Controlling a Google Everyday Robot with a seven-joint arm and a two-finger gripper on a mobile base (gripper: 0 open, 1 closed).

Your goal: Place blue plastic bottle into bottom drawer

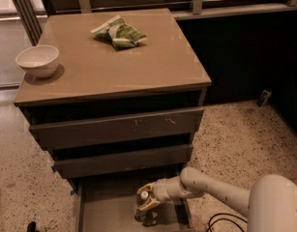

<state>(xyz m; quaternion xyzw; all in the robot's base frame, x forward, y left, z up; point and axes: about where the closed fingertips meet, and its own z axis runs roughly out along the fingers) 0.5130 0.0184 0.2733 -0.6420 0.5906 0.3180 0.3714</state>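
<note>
Down at the foot of the cabinet, the bottom drawer (103, 208) is pulled out, its flat grey floor showing. One blue plastic bottle (147, 214) stands upright inside it, towards the right side wall, white cap on top. The single gripper (147, 200) hangs low over that drawer, at the end of one pale arm (213, 191) reaching in from the right. Its jaws are closed around the bottle's upper part, just under the cap.

Above it I count two more drawers, the top drawer (114, 127) and the middle drawer (124, 160), making three in all. Both fronts stand slightly out from the frame.

On the worktop (138, 76) sit two things, well apart: one white bowl (37, 60) at the left edge, and one green-and-white snack bag (118, 32) lying crumpled near the back.
</note>
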